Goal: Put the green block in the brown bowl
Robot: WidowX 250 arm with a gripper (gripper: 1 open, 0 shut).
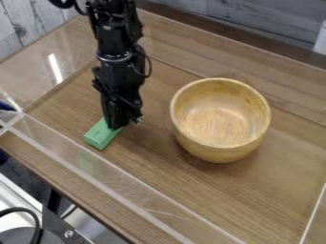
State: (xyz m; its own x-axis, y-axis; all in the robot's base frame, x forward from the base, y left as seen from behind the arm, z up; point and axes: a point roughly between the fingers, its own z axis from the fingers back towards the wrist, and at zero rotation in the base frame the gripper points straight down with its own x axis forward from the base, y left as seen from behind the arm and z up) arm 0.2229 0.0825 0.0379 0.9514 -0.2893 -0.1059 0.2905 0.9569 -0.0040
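Directly under end effector (118, 121): green block (101, 135), far end pinched, jaws closed.

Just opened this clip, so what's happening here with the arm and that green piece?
A single robot arm has its tool pointing down onto the far end of a bright green rectangular block, with the fingers closed on it. The block lies flat on the wooden table, not yet lifted. The light-brown round wooden bowl sits apart to the right, with nothing in it. This looks like the grasp, before any carry to the bowl.
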